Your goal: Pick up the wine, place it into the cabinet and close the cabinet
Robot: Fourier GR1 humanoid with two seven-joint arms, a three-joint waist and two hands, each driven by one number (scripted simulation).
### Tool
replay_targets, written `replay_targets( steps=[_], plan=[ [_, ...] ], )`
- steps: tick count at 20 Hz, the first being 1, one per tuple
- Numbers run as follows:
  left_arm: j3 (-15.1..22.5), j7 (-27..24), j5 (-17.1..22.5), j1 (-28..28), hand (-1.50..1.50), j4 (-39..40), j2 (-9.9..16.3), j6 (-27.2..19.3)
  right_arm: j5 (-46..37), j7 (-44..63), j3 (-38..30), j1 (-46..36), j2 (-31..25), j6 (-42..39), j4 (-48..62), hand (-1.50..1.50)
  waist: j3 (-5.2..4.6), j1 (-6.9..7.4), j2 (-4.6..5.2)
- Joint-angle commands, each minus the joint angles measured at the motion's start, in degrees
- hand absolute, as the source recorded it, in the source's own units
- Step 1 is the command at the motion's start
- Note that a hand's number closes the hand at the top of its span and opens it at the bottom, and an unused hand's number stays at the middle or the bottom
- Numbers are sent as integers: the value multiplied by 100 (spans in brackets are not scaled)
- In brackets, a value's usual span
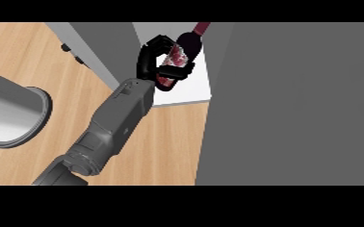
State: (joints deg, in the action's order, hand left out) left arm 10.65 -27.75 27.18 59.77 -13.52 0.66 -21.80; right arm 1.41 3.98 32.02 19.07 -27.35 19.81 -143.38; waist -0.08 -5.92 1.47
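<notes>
Looking down from the head view, we see one grey forearm (117, 120) that rises from the lower left edge toward the cabinet (284, 101). We cannot tell from this view alone which arm it is, because only one arm shows and it starts at the left side; we take it as the left one by its place. At its end the black hand (153, 62) is curled round the wine (177, 57), so the fingers wrap the bottle's body and hide a part of it. The bottle is dark, with a red and white label, and its dark red neck points up and to the right, so it is tilted and not upright. It is in the air inside the open mouth of the cabinet, above the white shelf (192, 89), and we cannot tell if its base touches this shelf. The grey door (96, 48) stands open at the left of the hand, and two small dark knobs (66, 47) show just beside it. The big grey face of the cabinet fills the right side of the view. Under the arm lies the wooden counter (163, 144). At the far left edge a round grey object (21, 110) is cut by the frame, well apart from the bottle.
</notes>
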Motion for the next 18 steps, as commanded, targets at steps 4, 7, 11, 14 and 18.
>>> replay_targets(
  steps=[4, 7, 11, 14, 18],
  plan=[
    [-71, -176, -134, 372, 150, 519, 69, -289, 427, 101, 36, 306, -71, -174, -730, -150, 6, -100, 35],
    [-68, -406, -184, 314, -150, 627, 42, -435, 392, 205, 69, 380, -137, -193, -946, -150, -4, -189, 52],
    [-20, -393, -308, 456, -150, 839, 329, -523, 369, -111, 61, 407, -67, -275, -631, -150, 4, -134, 56],
    [15, -451, -381, 515, -150, 910, 498, -572, 334, -91, 40, 524, -172, -321, -835, -150, -1, -138, 38],
    [-8, -347, -386, 713, -150, 1008, 408, -802, 557, -161, -202, 357, -154, -417, -768, -150, 2, -134, 91]
  ],
)
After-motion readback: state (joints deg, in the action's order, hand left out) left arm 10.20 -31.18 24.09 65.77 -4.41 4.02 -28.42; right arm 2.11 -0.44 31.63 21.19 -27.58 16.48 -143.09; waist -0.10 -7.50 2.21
